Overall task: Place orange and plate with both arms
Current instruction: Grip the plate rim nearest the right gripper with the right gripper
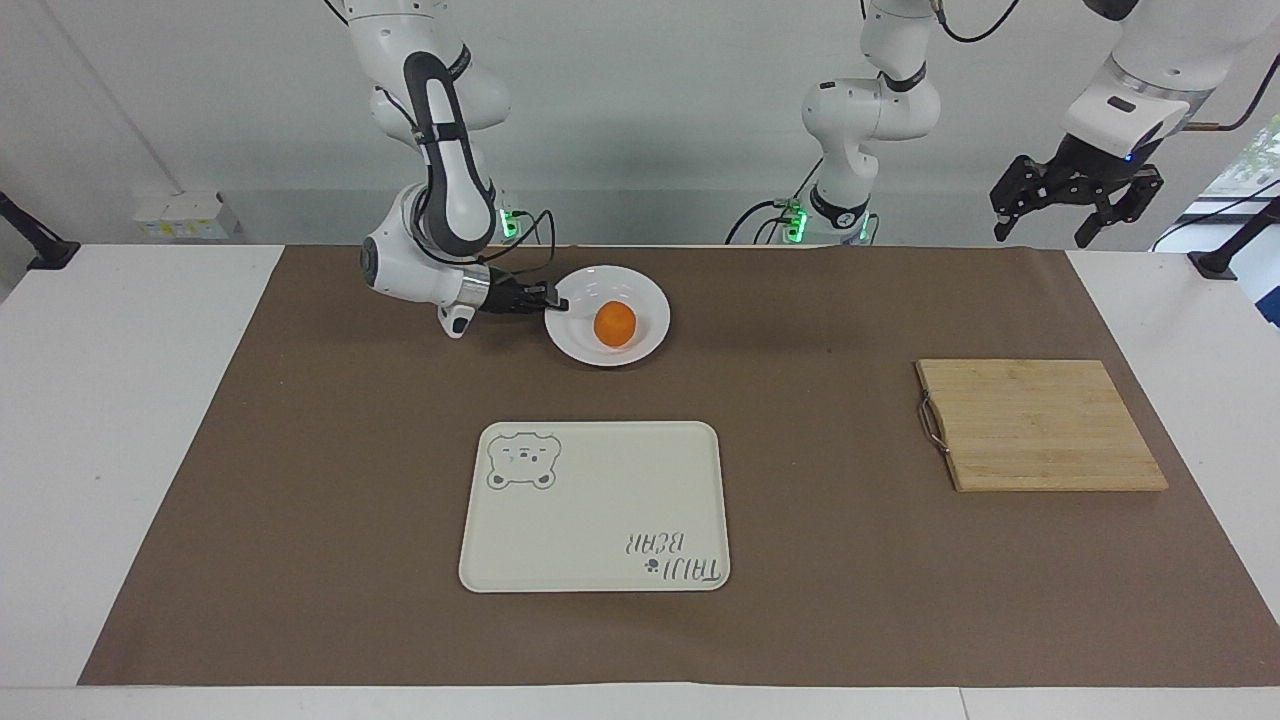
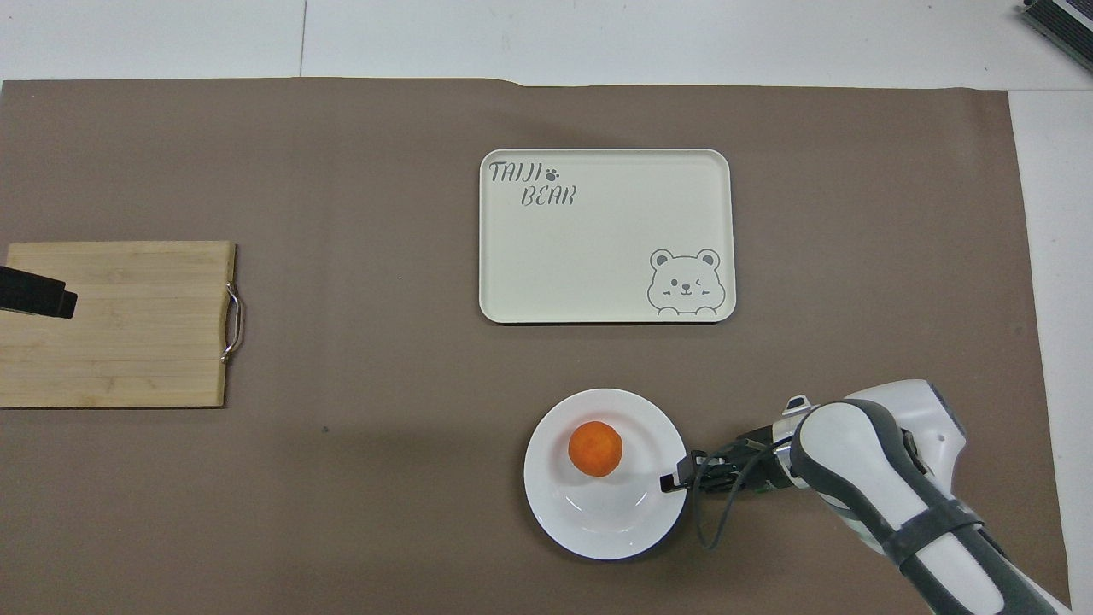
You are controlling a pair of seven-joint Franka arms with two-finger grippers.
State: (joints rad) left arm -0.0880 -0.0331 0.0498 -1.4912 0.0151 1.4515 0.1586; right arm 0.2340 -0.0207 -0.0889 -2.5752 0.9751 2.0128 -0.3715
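The white plate lies on the brown mat close to the robots, toward the right arm's end, and the orange rests in its middle. My right gripper reaches in low and at a slant and is shut on the plate's rim at the side toward the right arm's base. From overhead, the plate, the orange and the right gripper show the same grip. My left gripper hangs open and empty, high over the table's edge at the left arm's end. Only its black tip shows from overhead.
A cream tray with a bear drawing lies mid-table, farther from the robots than the plate; from overhead the tray holds nothing. A wooden cutting board with a metal handle lies toward the left arm's end.
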